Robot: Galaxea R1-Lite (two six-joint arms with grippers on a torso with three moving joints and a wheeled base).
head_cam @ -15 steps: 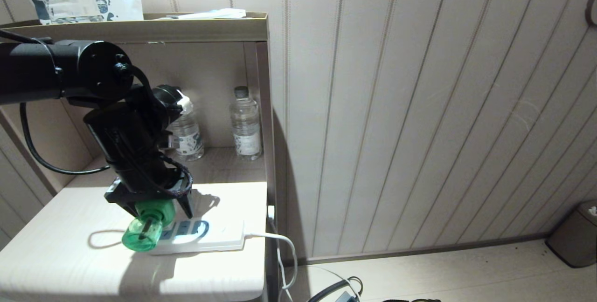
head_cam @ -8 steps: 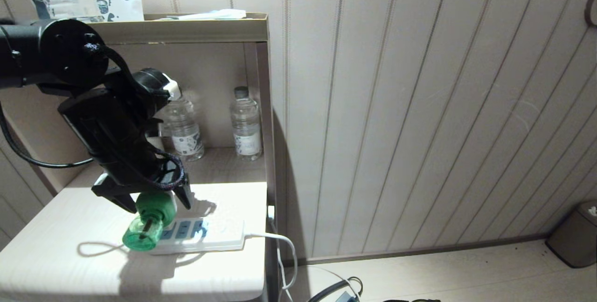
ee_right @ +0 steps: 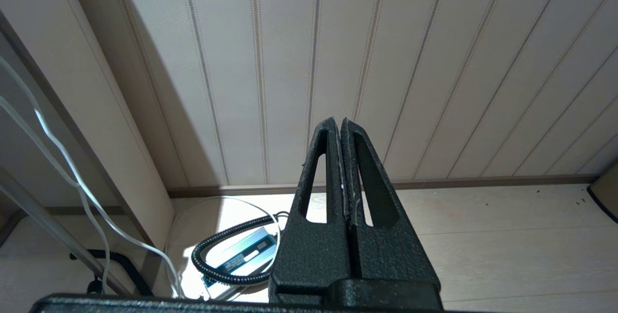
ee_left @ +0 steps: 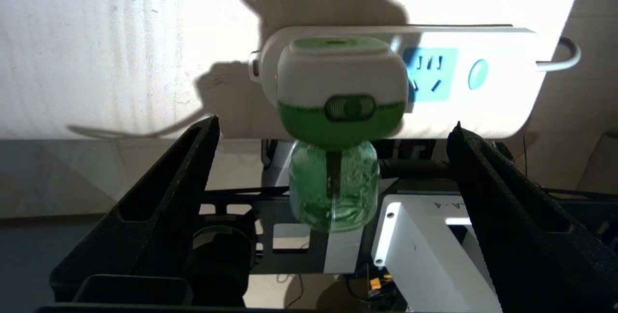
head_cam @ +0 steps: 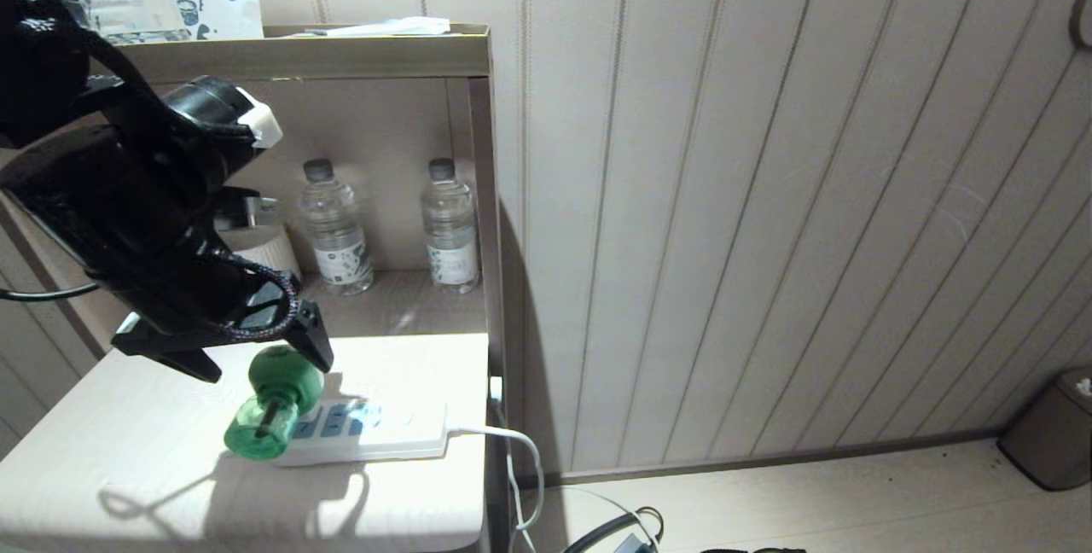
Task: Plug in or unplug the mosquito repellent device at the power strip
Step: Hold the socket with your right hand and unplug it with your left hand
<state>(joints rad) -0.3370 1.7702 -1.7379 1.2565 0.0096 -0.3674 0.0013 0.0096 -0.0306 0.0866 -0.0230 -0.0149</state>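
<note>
Two black fingers of the left gripper (head_cam: 252, 357) stand wide apart just above the mosquito repellent device (head_cam: 271, 406), touching nothing, while the device sits plugged into the left end of the power strip (head_cam: 367, 432), its green bottle tilted out past the strip's edge. The right gripper (ee_right: 344, 158) (held up off the floor, back from the wall, far from the strip) has its fingers pressed together. If the lifting arm brushes the cap, the overhanging device could lever out of its socket or drag the light strip along the table (head_cam: 128, 451).

Two water bottles (head_cam: 334, 229) stand on the shelf (head_cam: 409, 301); a bin (head_cam: 1051, 429) sits on the floor.
</note>
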